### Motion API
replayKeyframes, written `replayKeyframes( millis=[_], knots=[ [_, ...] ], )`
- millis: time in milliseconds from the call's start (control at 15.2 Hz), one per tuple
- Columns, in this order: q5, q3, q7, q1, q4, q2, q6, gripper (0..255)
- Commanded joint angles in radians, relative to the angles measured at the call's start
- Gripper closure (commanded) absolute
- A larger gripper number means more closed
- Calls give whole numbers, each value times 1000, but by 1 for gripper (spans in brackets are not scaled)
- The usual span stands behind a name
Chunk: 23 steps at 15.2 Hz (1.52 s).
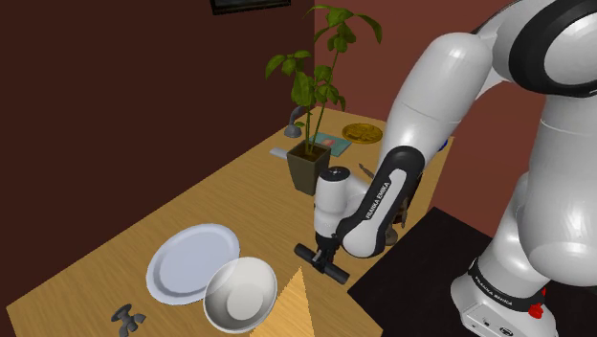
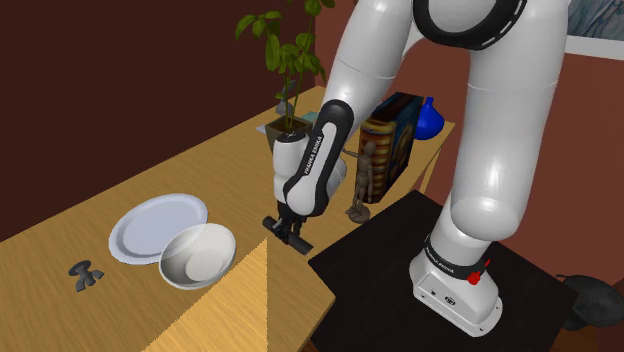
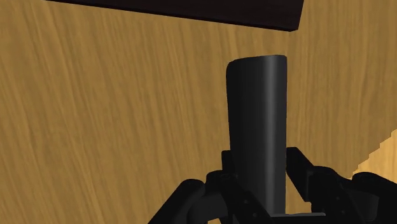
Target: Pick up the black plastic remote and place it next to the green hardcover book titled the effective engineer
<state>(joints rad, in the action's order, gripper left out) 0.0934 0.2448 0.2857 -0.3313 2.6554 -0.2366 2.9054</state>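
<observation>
Gripper [image 3: 261, 173] was pinching the remote [image 3: 257, 108] across its narrow width, with the fingers [image 3: 299, 167] pressed on both long sides. In the shoulder view it was held about mid-length, the ends poking out either way. The remote hung low over the wooden table [image 1: 172, 206], near the edge by the stand [image 1: 411, 278]; whether it touched the wood was unclear. It was probably light, stiff, smooth and a bit slippery, so a centred side grip looked balanced. To the left was a white bowl [image 1: 239, 295] beside a white plate [image 1: 191, 260]. Farther back stood a potted plant [image 1: 311, 158], and behind it lay a flat green book [image 1: 328, 142], well apart from the remote.
</observation>
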Motion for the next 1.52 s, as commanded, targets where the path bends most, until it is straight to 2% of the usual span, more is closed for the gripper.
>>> replayKeyframes(
  millis=[0,924,1452],
  knots=[
    [12,12,-6,6,5,31,-26,255],
    [95,43,-50,23,14,268,-250,255],
    [59,-81,-262,146,-72,206,-294,255]
  ],
)
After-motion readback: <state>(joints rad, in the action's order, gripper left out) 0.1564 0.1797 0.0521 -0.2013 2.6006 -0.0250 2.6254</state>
